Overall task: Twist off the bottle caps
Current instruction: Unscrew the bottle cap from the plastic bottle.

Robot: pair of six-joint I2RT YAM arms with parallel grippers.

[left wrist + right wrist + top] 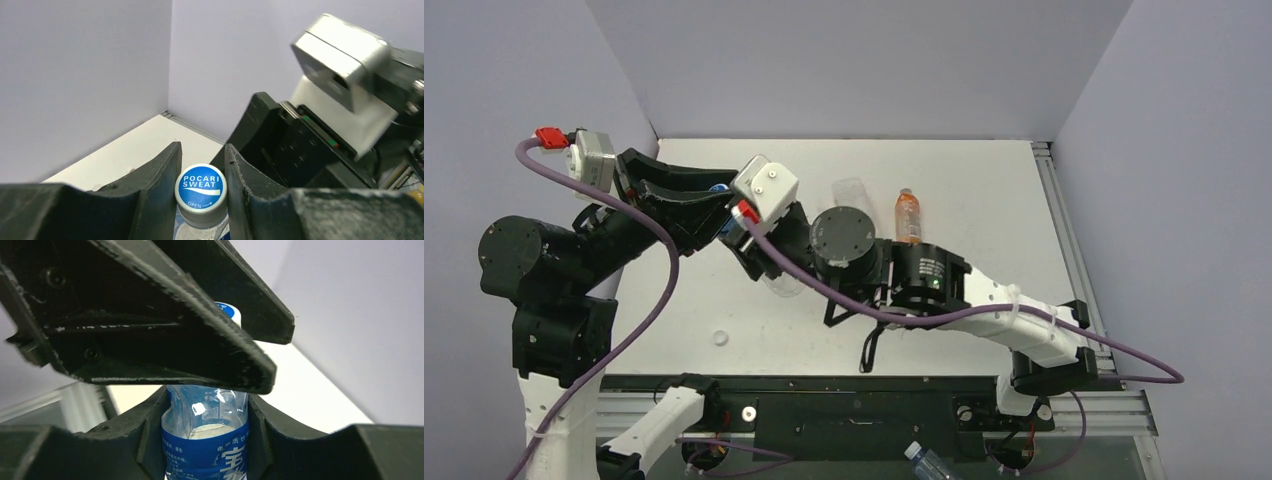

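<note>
Cap (201,190) lettering — left wrist view only.

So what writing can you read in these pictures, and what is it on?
"POCARI SWEAT": on the blue top of the bottle cap.
"OPEN", with an arrow: lower on the same cap.
Blue label of the clear bottle: white Chinese characters, cut off by the picture's edge; the small print is too small to read.
Label of the orange bottle: too small to read.
</note>
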